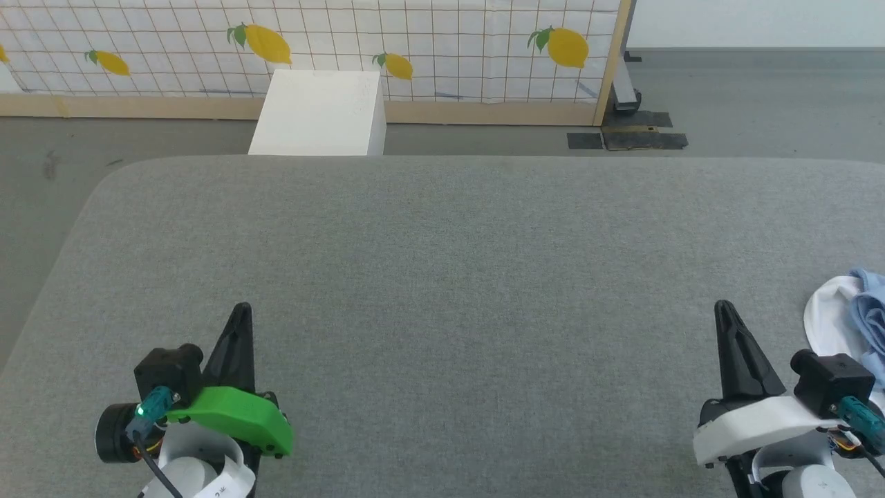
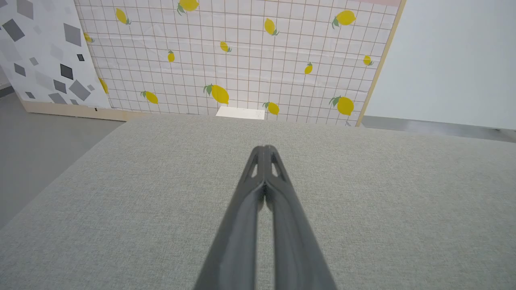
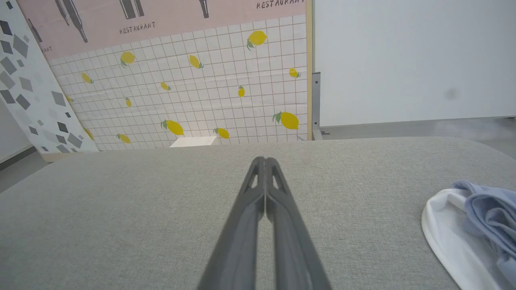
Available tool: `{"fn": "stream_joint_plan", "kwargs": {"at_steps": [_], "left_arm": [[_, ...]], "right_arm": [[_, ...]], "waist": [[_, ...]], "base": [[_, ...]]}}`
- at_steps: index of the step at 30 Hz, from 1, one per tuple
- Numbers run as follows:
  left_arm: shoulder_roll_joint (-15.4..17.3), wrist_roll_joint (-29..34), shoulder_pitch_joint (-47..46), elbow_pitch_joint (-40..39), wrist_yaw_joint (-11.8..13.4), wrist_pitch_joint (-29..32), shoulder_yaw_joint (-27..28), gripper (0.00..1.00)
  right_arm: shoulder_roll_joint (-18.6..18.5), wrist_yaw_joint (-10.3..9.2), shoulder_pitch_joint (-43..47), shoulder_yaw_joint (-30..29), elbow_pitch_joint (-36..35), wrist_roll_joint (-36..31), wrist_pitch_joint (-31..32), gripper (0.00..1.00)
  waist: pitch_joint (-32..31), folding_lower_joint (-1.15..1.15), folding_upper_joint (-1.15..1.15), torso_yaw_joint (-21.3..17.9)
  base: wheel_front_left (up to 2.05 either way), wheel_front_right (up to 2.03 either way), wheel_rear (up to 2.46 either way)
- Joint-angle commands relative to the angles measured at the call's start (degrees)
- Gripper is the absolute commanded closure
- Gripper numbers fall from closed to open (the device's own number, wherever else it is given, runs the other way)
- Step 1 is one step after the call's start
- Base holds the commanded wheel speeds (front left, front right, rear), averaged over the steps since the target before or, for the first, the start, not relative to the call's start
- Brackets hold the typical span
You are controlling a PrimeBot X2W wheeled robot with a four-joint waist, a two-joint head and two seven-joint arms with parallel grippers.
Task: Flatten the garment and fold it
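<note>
The grey fabric-covered table (image 1: 442,277) stretched wide and open ahead of both arms, with its far corners rounded. Beyond its far edge a white box (image 1: 318,114) stood on the floor (image 1: 760,90). The left claw (image 1: 242,309) and the right claw (image 1: 722,306) pointed forward over the near part of the table, well apart, each with its two dark fingers pressed together tip to tip. The garment (image 1: 868,311) lay bunched at the table's right side, near the right claw. The frame cut it off, so only crumpled light blue folds and a white part showed. On a pink poster (image 3: 161,16) above the lemon-patterned panel (image 1: 415,41), "RESTAURANT" could be read.
</note>
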Motion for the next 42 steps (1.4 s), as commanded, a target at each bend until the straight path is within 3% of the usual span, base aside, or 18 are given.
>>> {"fn": "stream_joint_plan", "kwargs": {"at_steps": [1,42], "left_arm": [[-0.6,0.9,0.8,-0.4,-0.4,0.4,0.5,1.0],[-6.0,10.7,2.9,-4.1,-2.4,4.8,5.7,1.0]], "right_arm": [[0.0,-0.02,0.3,0.2,-0.5,-0.8,0.4,1.0],[0.0,-0.05,0.8,2.0,-3.9,-4.5,4.5,1.0]], "waist": [[0.0,0.0,0.0,0.0],[-0.5,0.0,0.0,-0.2]], "base": [[0.0,0.0,0.0],[0.0,0.0,0.0]]}}
